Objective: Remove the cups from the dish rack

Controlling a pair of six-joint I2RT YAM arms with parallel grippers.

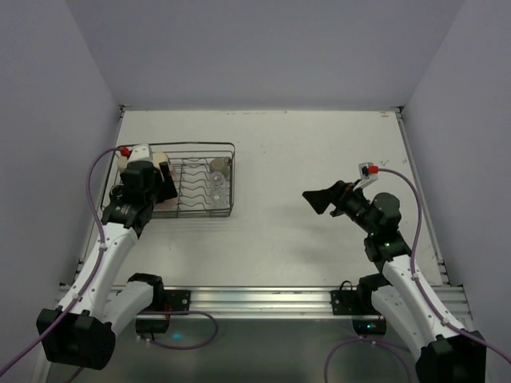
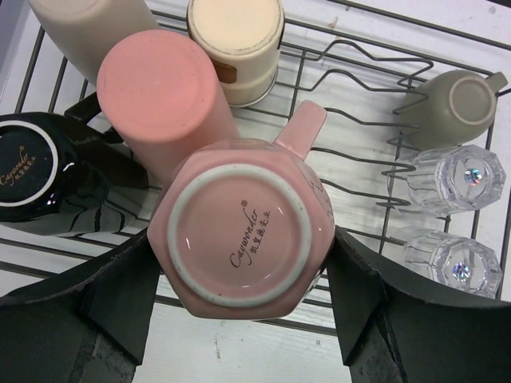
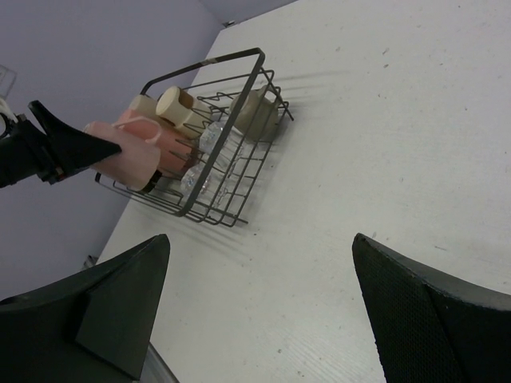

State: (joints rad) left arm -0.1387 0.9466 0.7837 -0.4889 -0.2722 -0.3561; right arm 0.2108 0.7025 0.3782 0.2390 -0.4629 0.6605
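The dish rack (image 1: pixel 194 213) stands at the table's far left. My left gripper (image 1: pixel 164 183) is over its left end, shut on an upside-down pink mug (image 2: pixel 239 231), one finger on each side. Beside it in the rack stand a salmon tumbler (image 2: pixel 160 88), a beige cup (image 2: pixel 235 44), a black mug (image 2: pixel 32 171), an olive mug (image 2: pixel 463 100) and two clear glasses (image 2: pixel 459 175). In the right wrist view the pink mug (image 3: pixel 132 152) sits raised at the rack's (image 3: pixel 259 72) left end. My right gripper (image 1: pixel 318 199) is open and empty over the table's right half.
Another pale cup (image 2: pixel 88 24) stands at the rack's far left corner. Upright wire prongs (image 2: pixel 359 120) rise between the cups. Purple walls enclose the table on three sides. Bare white tabletop (image 3: pixel 359 159) lies between the rack and my right gripper (image 3: pixel 260 238).
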